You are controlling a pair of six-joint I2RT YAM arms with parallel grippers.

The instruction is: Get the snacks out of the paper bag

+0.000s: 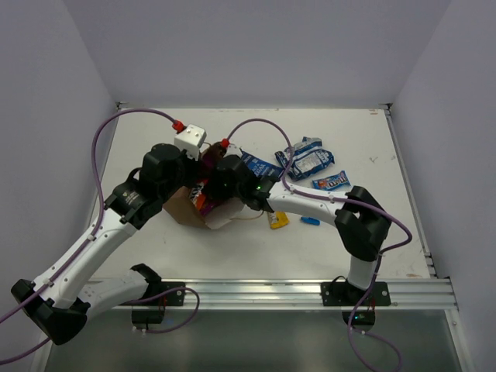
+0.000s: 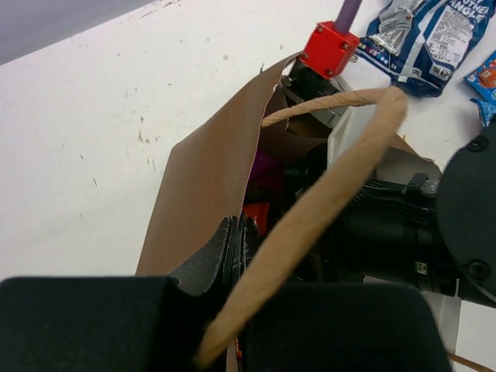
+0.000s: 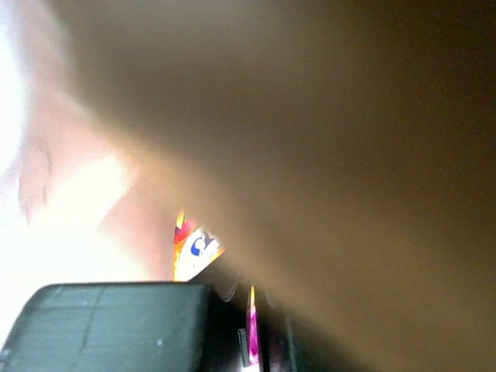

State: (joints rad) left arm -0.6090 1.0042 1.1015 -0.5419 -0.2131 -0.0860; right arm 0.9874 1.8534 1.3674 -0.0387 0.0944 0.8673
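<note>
- Left gripper (image 2: 232, 246): clenched at the near rim of the bag (image 1: 184, 208), its ridged pads pressed together against the brown paper wall. The pictures do not show whether paper lies between the pads.
- The bag stands open on the white counter (image 1: 349, 248), left of centre, between the two arms. No print shows on its brown paper.
- Handle (image 2: 333, 186): a pale twisted-paper loop that runs slantwise across the left wrist view, over the bag's mouth and down past the left gripper.
- Right gripper (image 3: 246, 341): reaches into the bag's mouth with its jaws drawn together. A thin magenta edge sits right at the fingers, but I cannot tell whether it is pinched.
- Magenta pouch (image 2: 267, 167): inside the bag, deep behind the handle.
- Orange packet (image 3: 194, 252): inside the bag, just past the right gripper. It bears a blue-and-white mark too blurred to read.
- Dark blue packet (image 1: 260, 165): flat on the counter, just right of the bag.
- Yellow bar (image 1: 279, 220) and blue bar (image 1: 310, 222): on the counter near the right forearm, apart from each other.
- Blue-white packets (image 1: 306, 160): lying together further right. In the left wrist view one shows large white letters ending "NGLE", above fine print too small to read.
- Blue packet (image 1: 331, 181): furthest right, with white lettering too small to read.
</note>
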